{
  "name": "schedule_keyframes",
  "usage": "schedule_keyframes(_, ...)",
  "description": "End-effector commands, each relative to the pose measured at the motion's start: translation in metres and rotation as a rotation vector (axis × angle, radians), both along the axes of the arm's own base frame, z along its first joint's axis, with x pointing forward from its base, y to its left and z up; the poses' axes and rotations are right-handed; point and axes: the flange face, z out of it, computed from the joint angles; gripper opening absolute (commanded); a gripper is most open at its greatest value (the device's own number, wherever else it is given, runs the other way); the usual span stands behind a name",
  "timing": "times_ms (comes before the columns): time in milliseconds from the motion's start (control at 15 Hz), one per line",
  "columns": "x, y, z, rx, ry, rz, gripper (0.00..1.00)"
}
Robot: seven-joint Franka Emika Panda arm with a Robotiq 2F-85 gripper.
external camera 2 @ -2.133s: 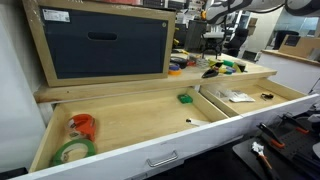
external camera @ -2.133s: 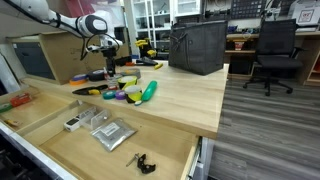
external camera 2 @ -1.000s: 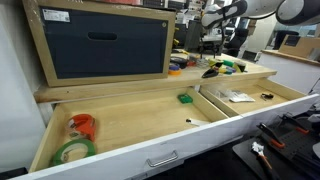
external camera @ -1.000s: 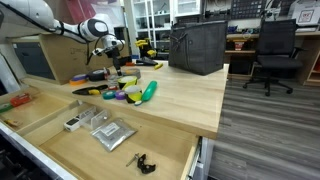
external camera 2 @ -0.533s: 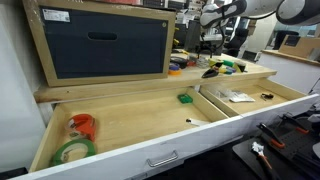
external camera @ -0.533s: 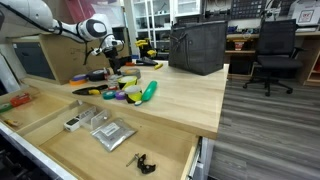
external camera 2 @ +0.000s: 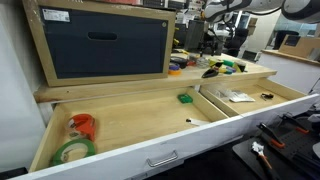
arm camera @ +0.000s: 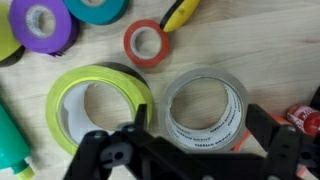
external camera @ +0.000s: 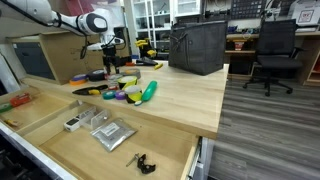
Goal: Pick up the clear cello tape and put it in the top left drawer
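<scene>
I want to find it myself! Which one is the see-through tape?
Look on the wooden worktop, at the heap of tape rolls. In the wrist view, the clear tape lies beside the yellow-green roll, below the small red roll. Only it is colourless.

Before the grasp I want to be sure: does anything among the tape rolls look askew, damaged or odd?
Nothing looks damaged or spilled. The yellow-green roll sits flat on the worktop, and it seems to touch the clear tape, which lies flat.
</scene>
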Motion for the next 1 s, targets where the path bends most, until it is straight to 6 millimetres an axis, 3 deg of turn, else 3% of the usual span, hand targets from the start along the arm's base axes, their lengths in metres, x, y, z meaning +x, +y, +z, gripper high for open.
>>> schedule_keyframes(0,-0.0096,-0.0123,0.0145,-0.005,0.039,0.085,1.0)
schedule_keyframes(267,-0.0085,-0.0212,0.0125,-0.034,0.04,0.154,1.0)
schedule_keyframes(533,-0.0102,-0.0143,0.0153,-0.087,0.027,0.14,1.0)
schedule_keyframes(933,-0.0137,-0.0188,0.0148,-0.064,0.007,-0.131,1.0)
